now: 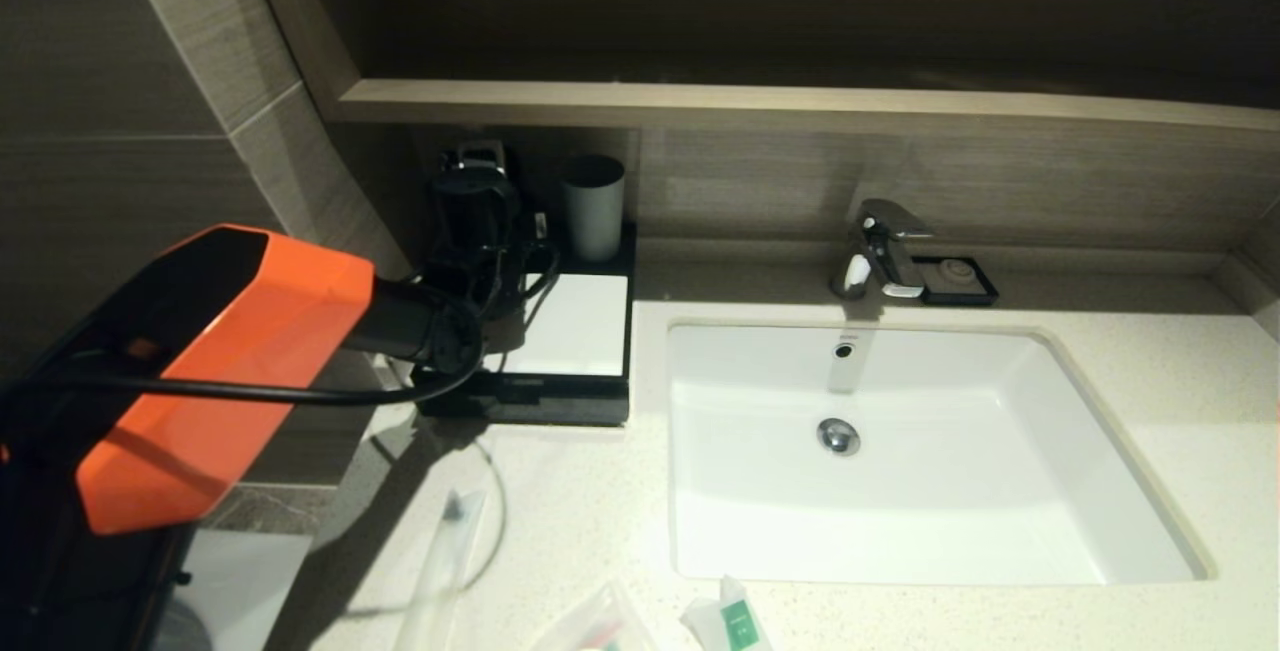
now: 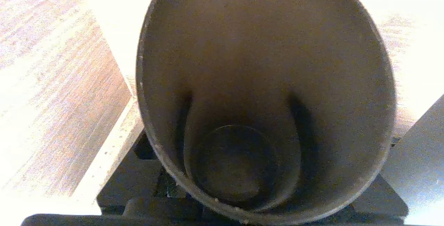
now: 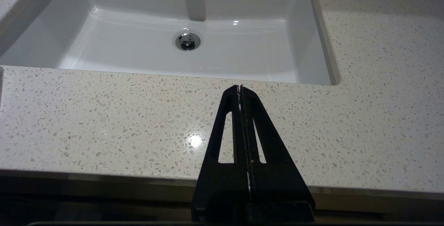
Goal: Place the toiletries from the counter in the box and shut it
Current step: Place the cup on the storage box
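Note:
The black box with a white top panel (image 1: 575, 326) stands at the counter's back left, its front drawer edge (image 1: 545, 399) facing me. My left gripper (image 1: 478, 221) is at the box's back left corner, right over a dark cup (image 2: 263, 80) whose inside fills the left wrist view. The toiletries lie at the counter's front edge: a long thin sleeve (image 1: 440, 561), a clear pouch (image 1: 600, 626) and a white sachet with a green label (image 1: 735, 621). My right gripper (image 3: 240, 89) is shut and empty above the counter (image 3: 104, 122) in front of the basin.
A grey cup (image 1: 593, 206) stands on the box's back right. The white basin (image 1: 900, 531) fills the middle of the counter, with a chrome tap (image 1: 885, 246) and a small black soap dish (image 1: 958, 279) behind it. A wooden ledge (image 1: 800, 106) overhangs the back.

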You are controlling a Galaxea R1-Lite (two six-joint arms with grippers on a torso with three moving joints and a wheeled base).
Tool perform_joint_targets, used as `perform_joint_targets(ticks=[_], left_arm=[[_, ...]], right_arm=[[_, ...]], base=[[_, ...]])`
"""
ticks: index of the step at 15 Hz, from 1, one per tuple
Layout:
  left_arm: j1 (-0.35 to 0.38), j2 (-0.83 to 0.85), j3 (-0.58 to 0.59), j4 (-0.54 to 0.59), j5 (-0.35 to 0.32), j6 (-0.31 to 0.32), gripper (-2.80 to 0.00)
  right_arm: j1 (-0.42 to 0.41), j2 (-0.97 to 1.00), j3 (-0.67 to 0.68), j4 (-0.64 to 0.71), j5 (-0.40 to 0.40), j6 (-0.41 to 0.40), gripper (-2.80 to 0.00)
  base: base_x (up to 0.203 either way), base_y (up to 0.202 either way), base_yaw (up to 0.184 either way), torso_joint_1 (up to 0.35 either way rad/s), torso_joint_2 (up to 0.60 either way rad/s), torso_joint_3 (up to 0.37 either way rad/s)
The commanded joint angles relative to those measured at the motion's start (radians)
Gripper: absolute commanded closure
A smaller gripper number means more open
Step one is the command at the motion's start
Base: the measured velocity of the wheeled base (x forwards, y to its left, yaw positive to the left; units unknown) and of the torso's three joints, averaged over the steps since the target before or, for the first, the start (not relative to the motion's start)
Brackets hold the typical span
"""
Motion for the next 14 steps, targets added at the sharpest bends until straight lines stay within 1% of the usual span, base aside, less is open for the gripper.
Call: perform_joint_targets(ticks=[1,7,9,10,14], left_arm=[[0.0,0.003,-0.004,-0.003,0.003,0.0,0.0],[0.0,0.003,-0.004,0.006,0.003,0.0,0.0],[0.0,0.002,-0.004,0.014,0.014,0.0,0.0],[0.0,0.002,-0.004,0.013,0.014,0.0,-2.8],[0.0,-0.006,-0.004,0.008,0.015,-0.001,-2.8]], right_arm=[[0.0,0.0,0.0,0.0,0.0,-0.001,0.0],[0.0,0.0,0.0,0.0,0.001,-0.001,0.0],[0.0,0.0,0.0,0.0,0.0,-0.001,0.0],[0.0,0.0,0.0,0.0,0.0,-0.001,0.0],[0.0,0.0,0.0,0.0,0.0,-0.001,0.0]], base=[[0.0,0.0,0.0,0.0,0.0,0.0],[0.0,0.0,0.0,0.0,0.0,0.0],[0.0,0.0,0.0,0.0,0.0,0.0],[0.0,0.0,0.0,0.0,0.0,0.0],[0.0,0.0,0.0,0.0,0.0,0.0]])
